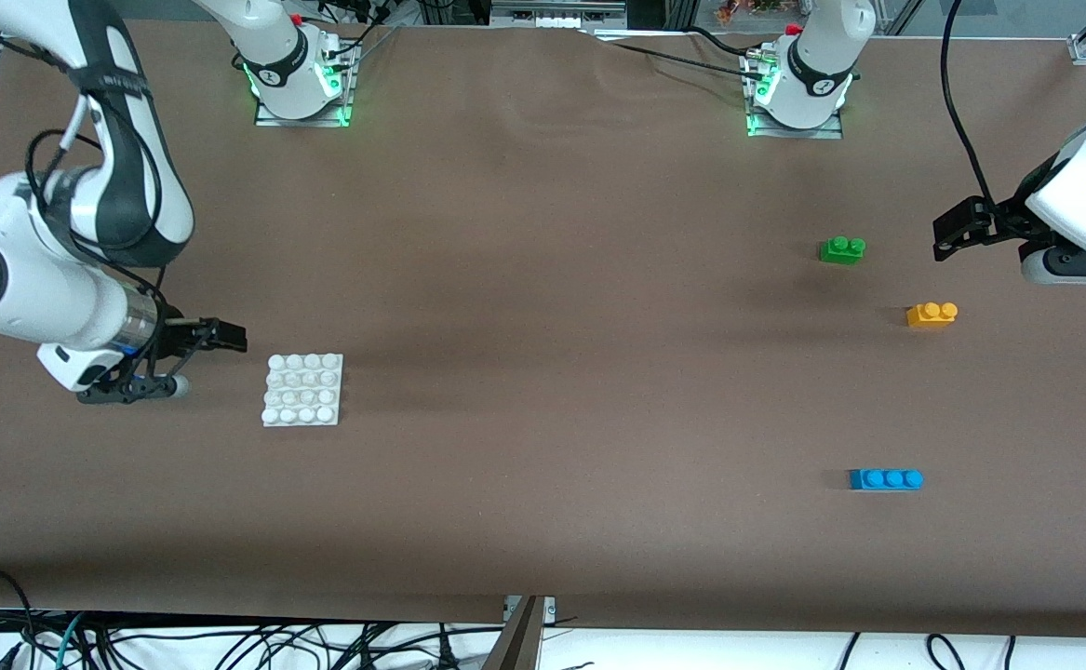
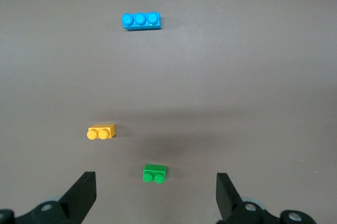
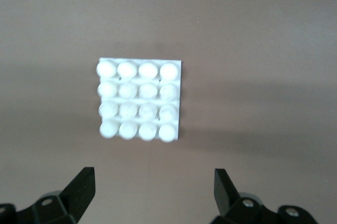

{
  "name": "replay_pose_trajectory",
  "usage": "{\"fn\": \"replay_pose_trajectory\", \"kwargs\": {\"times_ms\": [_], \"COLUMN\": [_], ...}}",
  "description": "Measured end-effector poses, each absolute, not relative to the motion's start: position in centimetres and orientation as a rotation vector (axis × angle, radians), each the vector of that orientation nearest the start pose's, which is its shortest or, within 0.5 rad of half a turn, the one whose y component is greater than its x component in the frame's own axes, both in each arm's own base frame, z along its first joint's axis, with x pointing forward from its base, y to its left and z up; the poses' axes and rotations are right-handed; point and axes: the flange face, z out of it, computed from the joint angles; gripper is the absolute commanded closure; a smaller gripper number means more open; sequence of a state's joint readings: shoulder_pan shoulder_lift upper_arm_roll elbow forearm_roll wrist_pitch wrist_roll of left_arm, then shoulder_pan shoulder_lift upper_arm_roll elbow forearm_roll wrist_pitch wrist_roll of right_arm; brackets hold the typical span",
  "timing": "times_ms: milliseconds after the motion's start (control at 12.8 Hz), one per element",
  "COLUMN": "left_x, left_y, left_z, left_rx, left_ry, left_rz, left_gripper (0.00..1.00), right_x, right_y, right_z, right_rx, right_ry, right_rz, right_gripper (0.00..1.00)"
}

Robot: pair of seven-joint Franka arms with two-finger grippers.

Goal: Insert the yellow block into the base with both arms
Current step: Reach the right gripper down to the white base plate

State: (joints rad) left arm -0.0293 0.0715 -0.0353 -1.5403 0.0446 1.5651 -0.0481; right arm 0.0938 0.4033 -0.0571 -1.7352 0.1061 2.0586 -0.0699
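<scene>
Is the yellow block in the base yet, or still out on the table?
Out. The yellow block sits alone on the table toward the left arm's end, while the base, toward the right arm's end, shows all its studs bare.

- The base [image 1: 302, 389] lies flat on the bench [image 1: 543, 354], toward the right arm's end.
- The right tool [image 1: 212, 358], fingers spread, is just beside the base, apart from it.
- The two-stud brick [image 1: 931, 314] is well apart from the base, toward the left arm's end.
- Another two-stud brick [image 1: 842, 249] lies farther from the front camera than the base.
- The three-stud brick [image 1: 886, 479] lies nearer than the base.
- The left tool [image 1: 952, 233], fingers spread, hangs at the left arm's end.
</scene>
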Motion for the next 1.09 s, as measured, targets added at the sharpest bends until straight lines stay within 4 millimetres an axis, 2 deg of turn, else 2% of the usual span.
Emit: {"fn": "replay_pose_trajectory", "kwargs": {"times_ms": [156,390,858,1092], "left_x": [57.4,57.3,57.3,57.3], "left_y": [-3.4,-4.2,-4.3,-4.3], "left_z": [59.8,59.8,59.8,59.8], "left_rx": [-3.096,-3.096,-3.096,-3.096], "left_ry": [0.033,0.026,0.023,0.022], "left_rz": [0.069,0.068,0.068,0.068], "left_gripper": [0.00,0.00,0.00,0.00], "right_x": [64.6,64.6,65.1,65.1], "right_y": [3.0,3.4,4.1,4.1], "right_z": [30.7,27.0,22.0,20.8], "right_rx": [-3.074,-3.080,-3.091,-3.093], "right_ry": [-0.041,0.032,0.075,0.080], "right_rz": [0.083,0.067,0.004,0.005], "right_gripper": [0.00,0.00,0.00,0.01]}}
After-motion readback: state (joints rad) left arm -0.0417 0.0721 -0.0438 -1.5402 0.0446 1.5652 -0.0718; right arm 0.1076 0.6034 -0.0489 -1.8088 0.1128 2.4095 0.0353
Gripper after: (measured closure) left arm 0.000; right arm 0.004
